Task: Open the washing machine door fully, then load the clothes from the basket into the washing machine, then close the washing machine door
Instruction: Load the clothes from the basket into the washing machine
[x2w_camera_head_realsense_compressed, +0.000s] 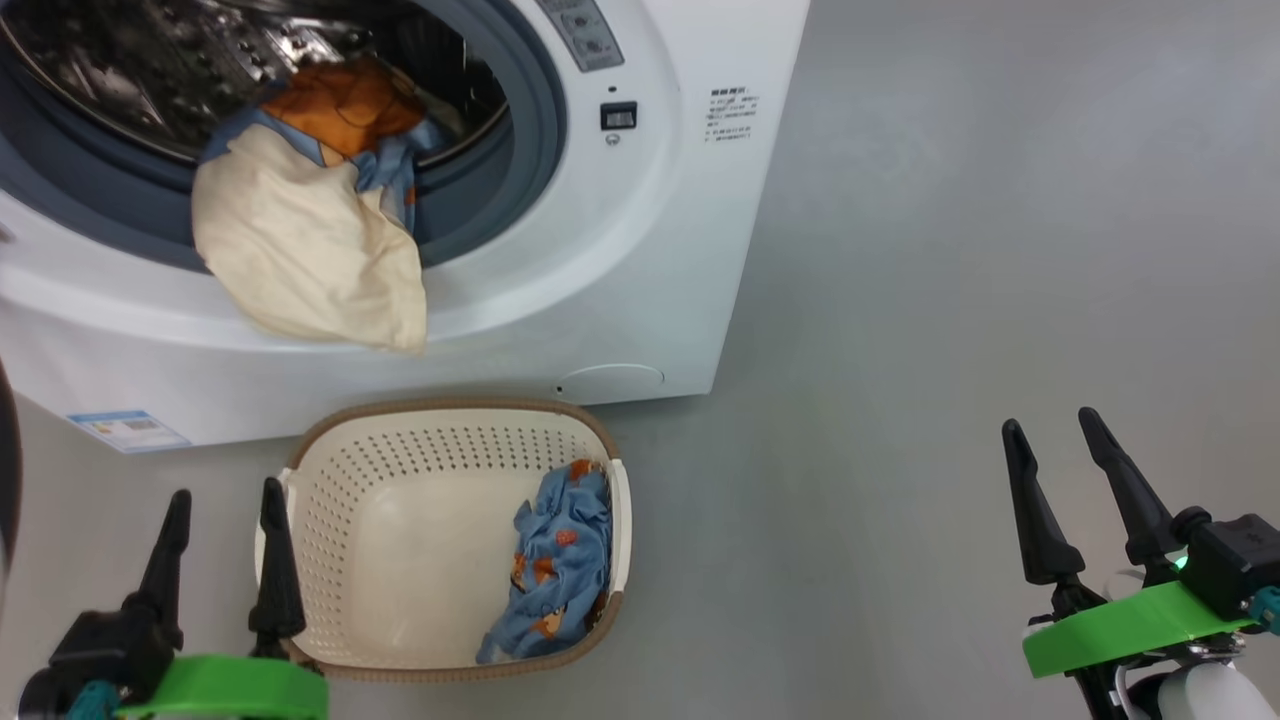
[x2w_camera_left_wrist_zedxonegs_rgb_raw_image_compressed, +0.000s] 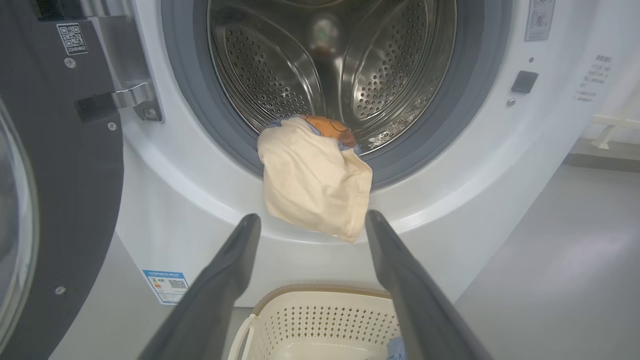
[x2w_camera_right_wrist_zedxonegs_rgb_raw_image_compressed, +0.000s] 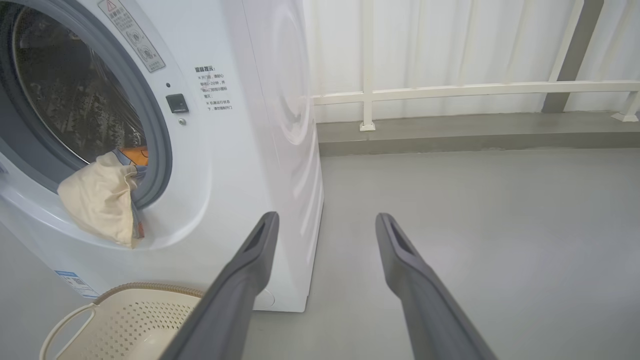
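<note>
Both left gripper (x2w_camera_head_realsense_compressed: 226, 490) and right gripper (x2w_camera_head_realsense_compressed: 1049, 419) gape empty above smooth grey floor (x2w_camera_head_realsense_compressed: 950, 250) by the washing machine (x2w_camera_head_realsense_compressed: 640, 280).

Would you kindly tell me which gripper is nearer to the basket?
Left. The left gripper is right at the left rim of the basket; the right gripper is well off to its right.

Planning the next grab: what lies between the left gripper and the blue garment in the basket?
Head view: between left gripper and blue garment, just the basket's wall and empty interior.
</note>
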